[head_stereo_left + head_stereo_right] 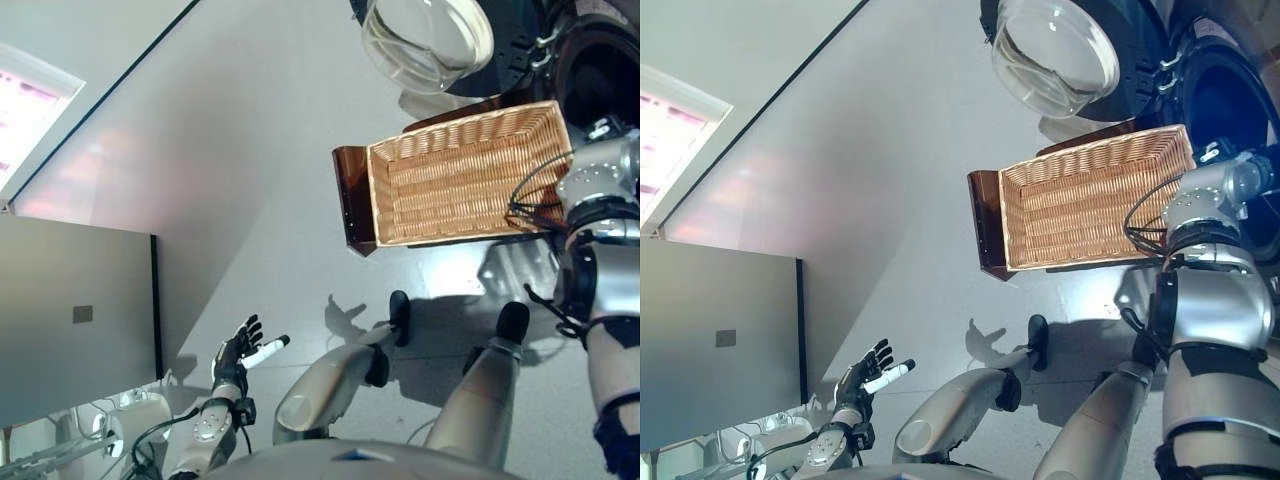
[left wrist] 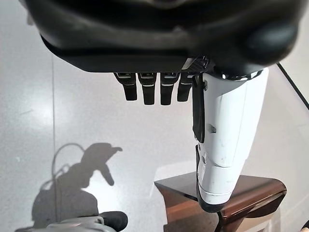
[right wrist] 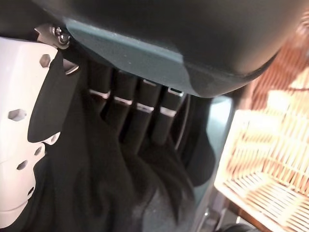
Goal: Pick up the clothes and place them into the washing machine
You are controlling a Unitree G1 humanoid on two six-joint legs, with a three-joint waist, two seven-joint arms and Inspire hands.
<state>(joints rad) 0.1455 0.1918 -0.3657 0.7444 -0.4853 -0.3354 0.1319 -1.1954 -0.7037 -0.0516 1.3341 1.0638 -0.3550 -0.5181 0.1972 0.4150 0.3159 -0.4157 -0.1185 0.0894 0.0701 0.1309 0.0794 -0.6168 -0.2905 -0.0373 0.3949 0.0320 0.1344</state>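
Observation:
A dark garment bunches between the white-covered thumb and the fingers of my right hand, whose fingers curl into it; their tips are buried in the cloth. That arm reaches to the dark drum opening of the washing machine at the far right, and the head views hide the hand itself. The wicker basket beside it shows only bare weave. My left hand hangs low at the left, open and holding nothing, with its fingers straight over the floor.
The basket rests on a brown stool. The washer's round glass door stands swung open above the basket. A grey cabinet stands at the left, close to my left hand.

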